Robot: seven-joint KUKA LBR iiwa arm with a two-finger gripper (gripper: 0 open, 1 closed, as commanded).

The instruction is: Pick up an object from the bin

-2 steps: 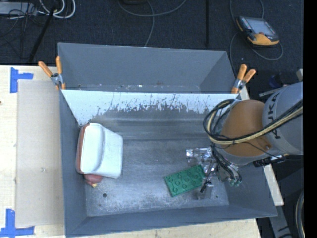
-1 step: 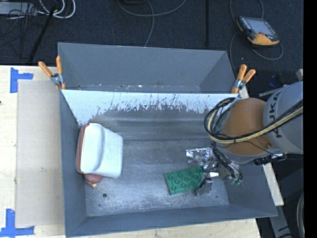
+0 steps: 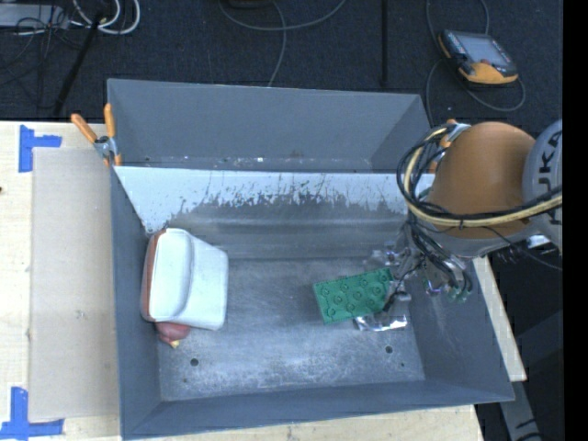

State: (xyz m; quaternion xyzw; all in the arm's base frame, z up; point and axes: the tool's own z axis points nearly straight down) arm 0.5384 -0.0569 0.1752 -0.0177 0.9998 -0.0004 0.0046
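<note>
Highest over the bin, and so closest to the lens, the orange wrist cover (image 3: 482,177) with its looped cables is seen at 3 o'clock, above the right wall of the grey bin (image 3: 276,389). Below it the gripper (image 3: 397,303) is set low, close to the floor, at the 3 o'clock edge of a flat green studded plate (image 3: 354,297). The plate lies studs up and slightly askew, at about 3 o'clock from the floor's middle. Contact with its edge is suggested, yet whether the claw is released, clenched or closed on the plate cannot be told, that part being lost among cables and metal. The plate is judged the likeliest candidate for the pick, since nothing else lies near. Being thin and flat on the floor, it is probably best taken by an edge, which would explain the low, side-on placement. Well apart, at 9 o'clock, a rounded white box (image 3: 188,278) is rested over a small reddish thing (image 3: 173,331) showing at its 7 o'clock corner.
</note>
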